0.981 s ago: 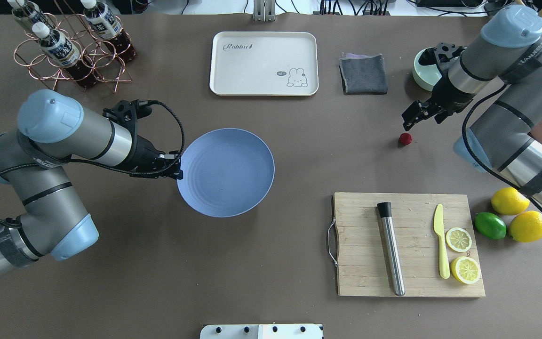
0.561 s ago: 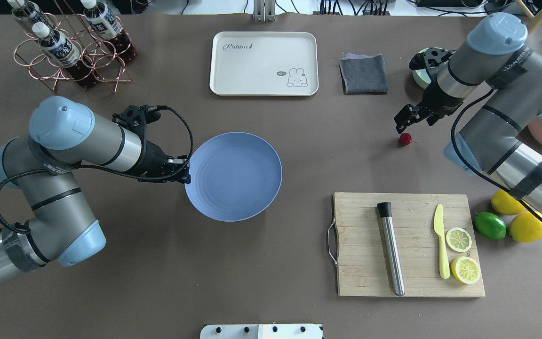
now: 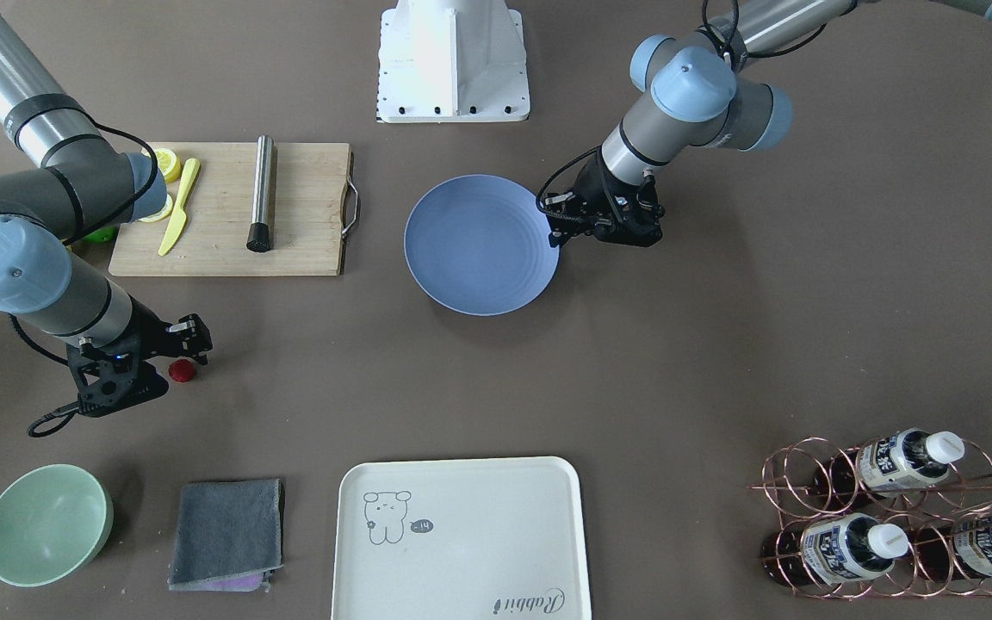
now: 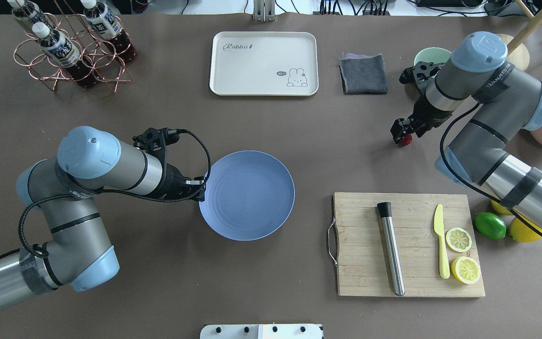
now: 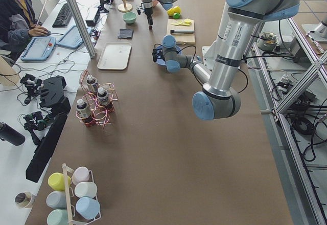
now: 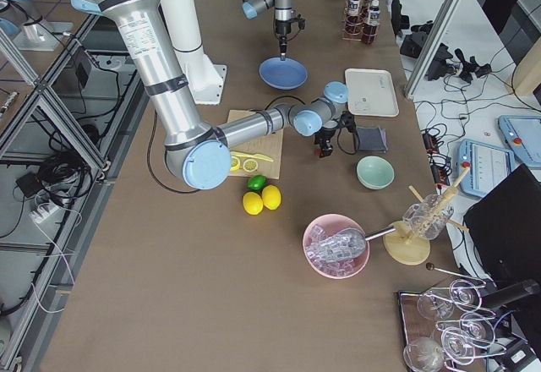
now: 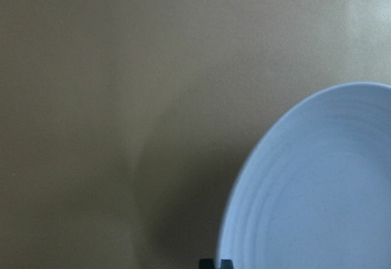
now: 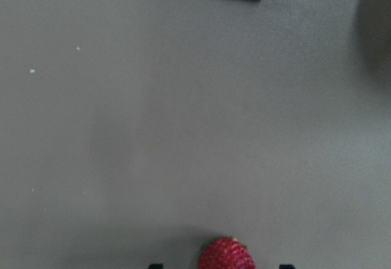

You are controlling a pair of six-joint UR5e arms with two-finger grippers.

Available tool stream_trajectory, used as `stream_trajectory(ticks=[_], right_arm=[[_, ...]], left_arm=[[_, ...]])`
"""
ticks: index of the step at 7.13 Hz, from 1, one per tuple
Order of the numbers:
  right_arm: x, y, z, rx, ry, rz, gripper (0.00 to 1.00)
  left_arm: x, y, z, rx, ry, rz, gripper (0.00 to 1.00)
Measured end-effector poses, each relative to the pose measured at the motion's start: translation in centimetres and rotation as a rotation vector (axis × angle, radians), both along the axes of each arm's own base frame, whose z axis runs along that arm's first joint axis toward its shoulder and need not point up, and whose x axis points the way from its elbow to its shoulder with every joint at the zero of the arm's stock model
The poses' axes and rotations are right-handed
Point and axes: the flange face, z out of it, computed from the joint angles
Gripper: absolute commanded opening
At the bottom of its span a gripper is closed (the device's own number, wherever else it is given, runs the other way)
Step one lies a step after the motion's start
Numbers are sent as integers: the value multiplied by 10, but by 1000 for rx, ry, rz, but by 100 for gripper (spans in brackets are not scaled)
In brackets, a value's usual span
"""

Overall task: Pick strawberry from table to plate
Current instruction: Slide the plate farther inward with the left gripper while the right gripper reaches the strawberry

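Red and bumpy, the strawberry [image 4: 407, 140] sits on the grey-brown table [image 4: 299, 141], well apart from the blue plate [image 4: 252, 197]. A second ago the right gripper [image 4: 402, 135] was up high and a bit off to the side of the berry. Now it has come down right over it. In the right wrist view the berry sits between the two finger tips, with a gap on each side. So the fingers are wide open and hold nothing yet. I think the next thing is to squeeze gently, because the berry is small and round and could roll or pop out. The plate has moved too. The left gripper [image 4: 201, 187] looks pinched tight on the plate's rim, and the plate has slid with it toward the cutting board [image 4: 360, 263] side. That looks like it makes the trip shorter for the berry. No berry is on the plate, so the job is only at its start.
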Motion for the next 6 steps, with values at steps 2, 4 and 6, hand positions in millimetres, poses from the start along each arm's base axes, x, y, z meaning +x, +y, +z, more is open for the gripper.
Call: stream_trajectory(ticks=[2, 4, 6], right_arm=[[-3, 1, 2, -3, 5, 0, 47], [-6, -2, 7, -12, 12, -2, 1], [-6, -5, 3, -10, 7, 0, 0]], left_arm=[[5, 5, 1, 1, -2, 5, 0], [7, 7, 0, 2, -2, 8, 14], [7, 8, -2, 3, 1, 9, 93]])
